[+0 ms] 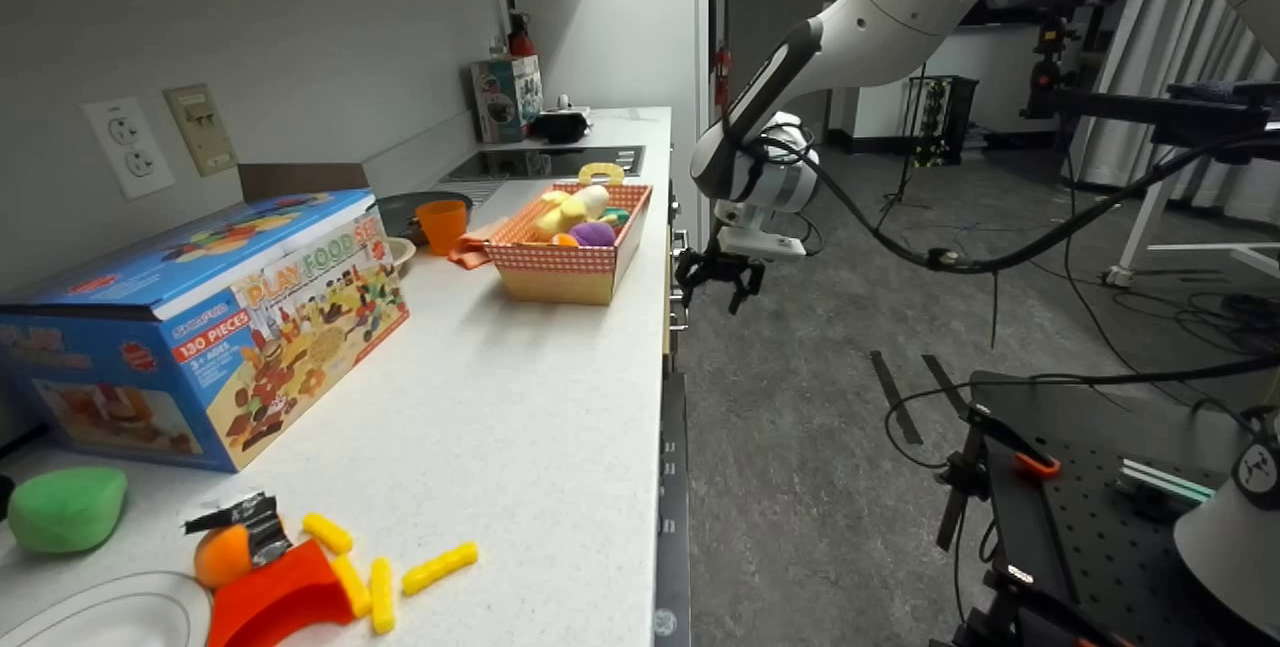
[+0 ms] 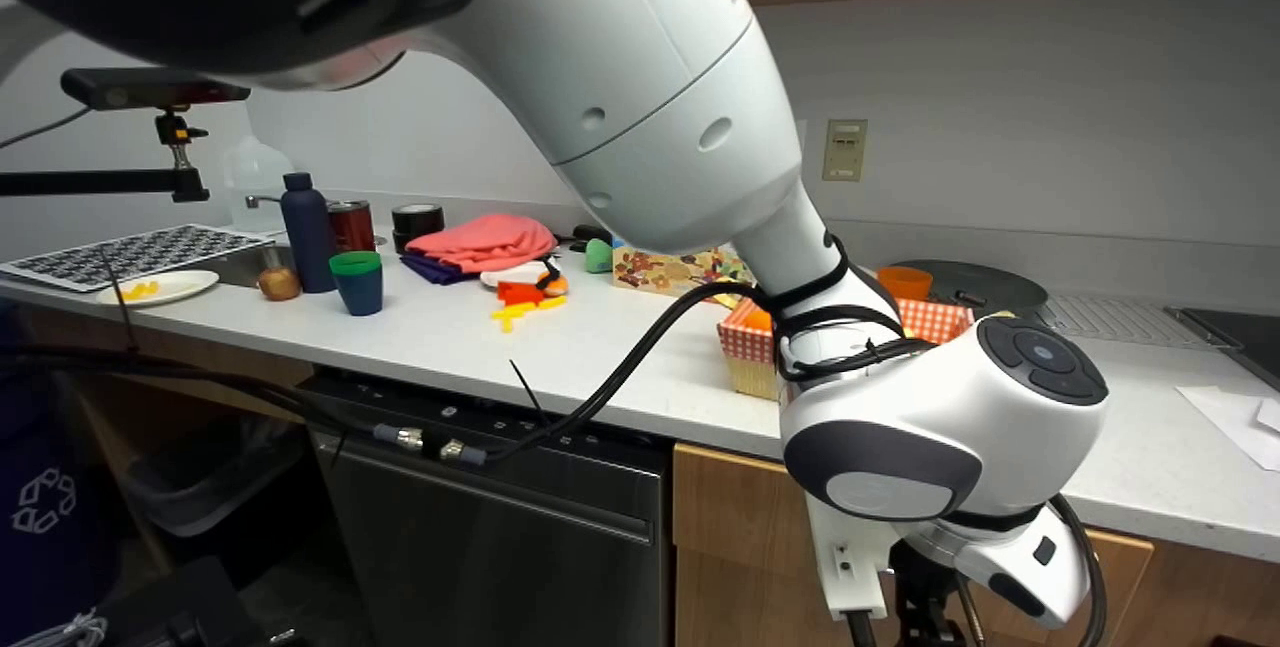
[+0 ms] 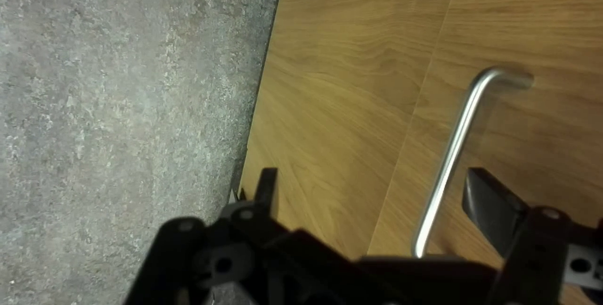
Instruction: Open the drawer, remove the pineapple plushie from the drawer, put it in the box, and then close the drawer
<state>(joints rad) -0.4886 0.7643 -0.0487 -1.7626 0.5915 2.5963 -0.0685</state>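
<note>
Wide-gaping and empty, the black two-fingered claw (image 3: 372, 186) may miss the silver metal bar handle (image 3: 451, 161) ahead by closing off-centre.

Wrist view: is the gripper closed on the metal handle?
No, the gripper stands open, and the wooden front shows between its fingers and the metal handle.
</note>
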